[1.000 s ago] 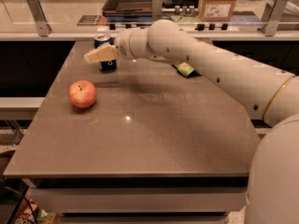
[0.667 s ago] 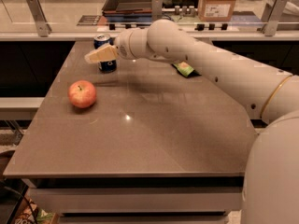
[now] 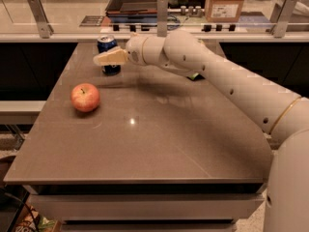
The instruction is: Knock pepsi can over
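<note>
Brown table (image 3: 145,144) fills the camera view, with a counter and a glass rail behind it. The can (image 3: 106,44) stands upright at the far left of the table, close to the back edge. The apple (image 3: 85,97) sits nearer the camera and a little left, apart from the can. The arm (image 3: 231,88) reaches in from the right, and the gripper (image 3: 102,59) lies level across the front of the can at about mid-height, its tip just past the can's left side. The gripper is spread wide, but whether it touches the can or only hangs in front of it cannot be told. A sliver of a green bag (image 3: 194,76) shows under the arm.

The can is not yet down. The main risk looks like a miss: if the gripper is in front of the can and not against it, a sideways sweep passes by without tipping it. A push too low on the can would likely slide it upright instead of toppling it. A push toward the back could send it off the far edge, since it stands so near there. A tipped can may also roll, toward the left edge or into the apple. A wide swing could drag the arm over the bag.
</note>
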You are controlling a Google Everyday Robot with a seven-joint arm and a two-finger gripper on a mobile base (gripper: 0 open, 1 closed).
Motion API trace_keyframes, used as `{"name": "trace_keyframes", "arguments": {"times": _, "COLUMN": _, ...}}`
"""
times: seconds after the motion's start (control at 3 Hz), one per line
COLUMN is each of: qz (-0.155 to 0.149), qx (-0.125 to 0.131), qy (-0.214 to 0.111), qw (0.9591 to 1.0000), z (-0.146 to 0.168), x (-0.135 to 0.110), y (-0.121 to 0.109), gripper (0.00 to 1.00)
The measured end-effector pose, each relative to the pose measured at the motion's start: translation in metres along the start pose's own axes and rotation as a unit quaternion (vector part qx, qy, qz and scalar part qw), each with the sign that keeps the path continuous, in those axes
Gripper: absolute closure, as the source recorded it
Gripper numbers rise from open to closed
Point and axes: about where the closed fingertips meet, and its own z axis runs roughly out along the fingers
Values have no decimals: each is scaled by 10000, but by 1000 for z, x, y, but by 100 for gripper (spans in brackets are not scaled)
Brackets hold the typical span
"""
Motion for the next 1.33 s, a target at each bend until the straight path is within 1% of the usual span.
{"name": "trace_keyframes", "arguments": {"times": 0.33, "qz": -21, "qx": -50, "qy": -17, "qw": 10000, "z": 3, "x": -3, "y": 6, "gripper": 18}}
{"name": "trace_keyframes", "arguments": {"times": 1.33, "qz": -18, "qx": -107, "qy": -18, "qw": 9999, "z": 9, "x": -2, "y": 12, "gripper": 88}}
